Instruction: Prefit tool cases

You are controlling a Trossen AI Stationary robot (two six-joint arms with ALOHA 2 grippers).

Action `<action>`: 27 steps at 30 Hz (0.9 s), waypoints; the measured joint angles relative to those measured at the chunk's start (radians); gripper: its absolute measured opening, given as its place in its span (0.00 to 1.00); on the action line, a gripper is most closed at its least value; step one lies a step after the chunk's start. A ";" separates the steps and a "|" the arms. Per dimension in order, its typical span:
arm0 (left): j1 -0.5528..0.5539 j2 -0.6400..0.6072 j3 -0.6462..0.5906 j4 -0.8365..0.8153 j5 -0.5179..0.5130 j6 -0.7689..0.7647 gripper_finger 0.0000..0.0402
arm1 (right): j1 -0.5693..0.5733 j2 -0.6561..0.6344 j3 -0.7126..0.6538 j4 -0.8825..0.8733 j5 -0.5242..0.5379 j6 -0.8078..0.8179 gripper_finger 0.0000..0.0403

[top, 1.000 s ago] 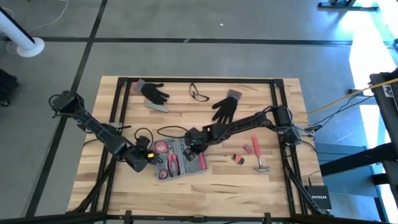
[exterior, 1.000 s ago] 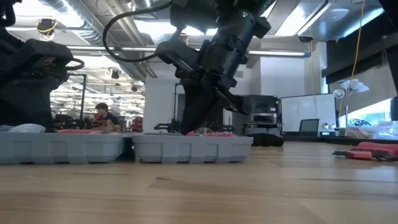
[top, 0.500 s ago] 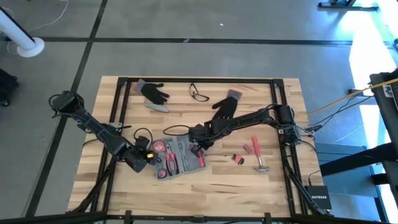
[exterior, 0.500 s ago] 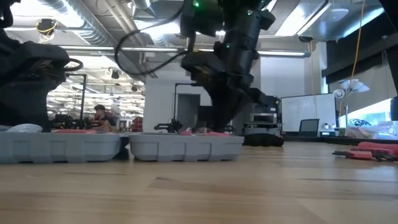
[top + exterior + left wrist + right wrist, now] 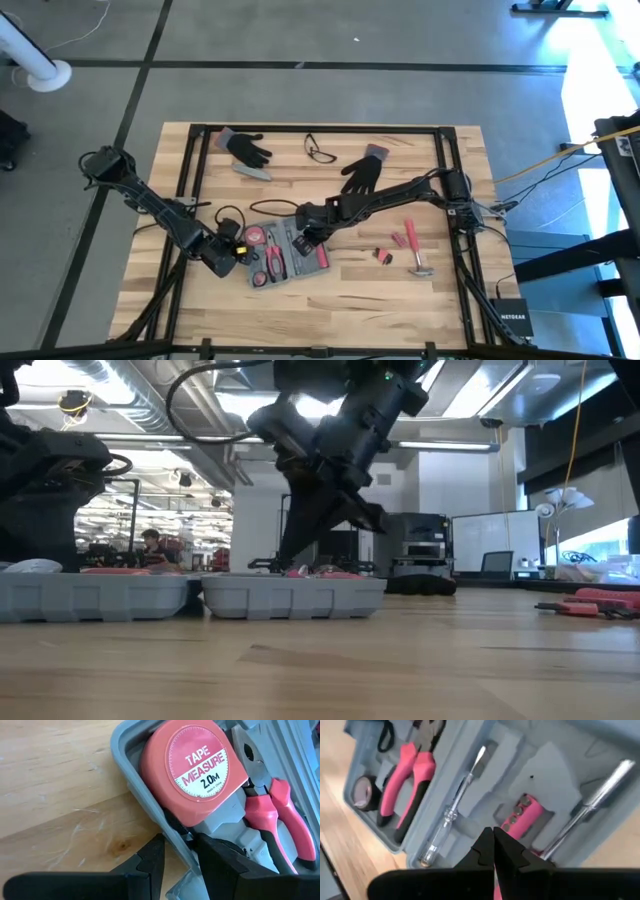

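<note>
Since a second ago the right arm has swung back over the case, its wrist shifting a little toward the left end, while the left arm has stayed put at the case's left edge.

Nearest the front edge of the table (image 5: pixel 300 310), the left gripper (image 5: pixel 176 851) straddles the rim of the tool case (image 5: pixel 285 250): one finger sits outside the grey wall on the wood, the other inside, under the red tape measure (image 5: pixel 192 767). The fingers are partly open and pinch that wall between them. Pink-handled pliers (image 5: pixel 280 820) lie in the recess just beyond the tape.

The case lies open and flat near the middle of the table, its long axis running roughly left to right, slightly tilted. It sits between the two arms, so each reaches one end.

Over the right half hangs the right gripper (image 5: pixel 493 845), fingers pressed fully together and holding nothing, tips pointing down at the moulded tray. Directly ahead of them sit a pink bit holder (image 5: pixel 522 815) and a clear-handled screwdriver (image 5: pixel 452 807), with a steel shaft (image 5: pixel 590 802) alongside.

Farther out on the table, a hammer (image 5: pixel 414 250) and small pink pieces (image 5: pixel 384 256) wait to the right, well apart from the case; the right arm is the nearer one for those. Two black gloves (image 5: pixel 362 170) and glasses (image 5: pixel 320 152) lie along the far edge.
</note>
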 joint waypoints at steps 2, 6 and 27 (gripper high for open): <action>0.000 0.000 0.000 0.001 0.000 -0.001 0.26 | 0.000 0.013 0.000 0.024 0.000 0.011 0.00; 0.000 0.000 0.000 0.004 -0.001 -0.003 0.26 | -0.001 0.012 0.001 0.056 0.010 0.026 0.00; 0.006 0.008 0.000 0.014 -0.012 -0.003 0.26 | 0.000 0.068 0.027 -0.002 0.042 0.076 0.00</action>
